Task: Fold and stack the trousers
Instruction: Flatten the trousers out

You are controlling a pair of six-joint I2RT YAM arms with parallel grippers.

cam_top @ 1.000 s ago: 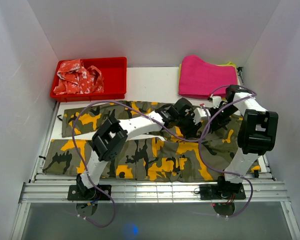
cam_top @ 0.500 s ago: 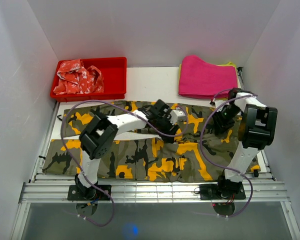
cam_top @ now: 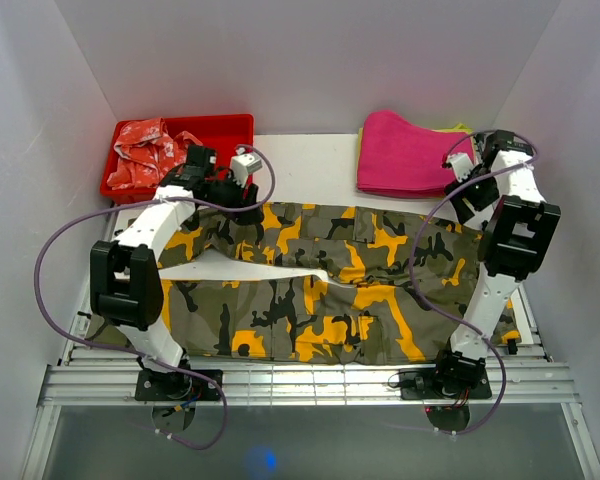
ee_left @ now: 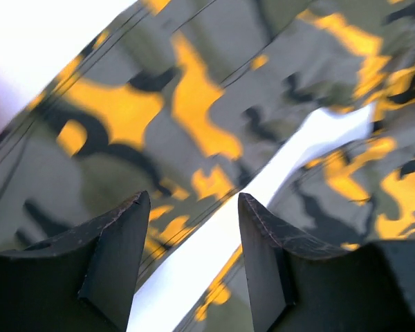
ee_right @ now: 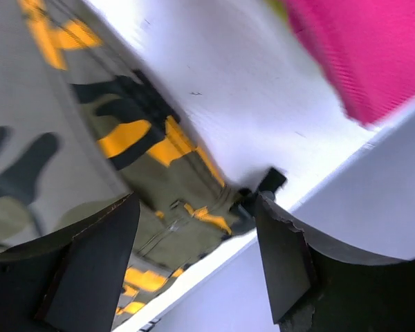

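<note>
**A:** What has shifted?

**B:** Both arms have swung away from the middle of the trousers (cam_top: 310, 290). The left gripper (ee_left: 191, 207) now hangs over the far leg beside the red bin (cam_top: 230, 135), which holds a red-and-white garment (cam_top: 155, 155). The right gripper (ee_right: 197, 207) is near the pink cloth (cam_top: 410, 150).

**A:** Jaws?

**B:** Both are spread wide, with nothing between them.

**A:** The trousers?

**B:** They are spread flat across the table (cam_top: 310, 165), waist right, legs left, with a white strip of table between the legs.

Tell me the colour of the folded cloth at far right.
The folded cloth is bright pink; the top external view shows it best.
</note>
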